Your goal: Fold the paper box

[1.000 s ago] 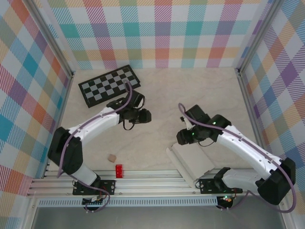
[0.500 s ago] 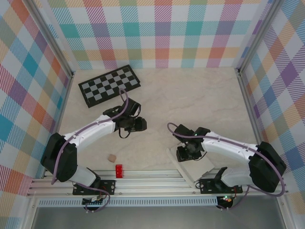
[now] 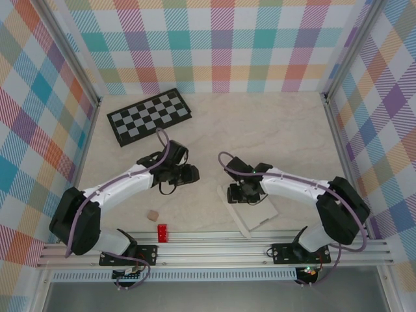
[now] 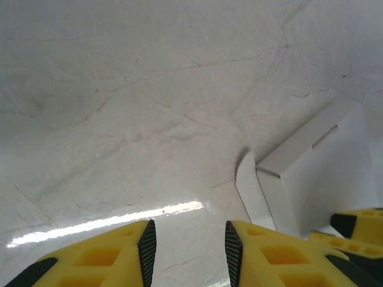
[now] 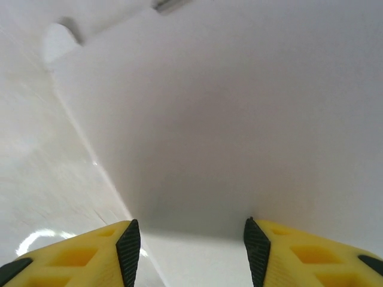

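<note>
Though beside two end effectors, one paper box

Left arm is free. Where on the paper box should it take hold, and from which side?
Probably the rounded flap on the paper box edge facing the left gripper. It sticks out on its own and seems slightly raised, so one finger could slide under. Come in low from the left; the right gripper is open and down on the box, pushing it along.
</note>
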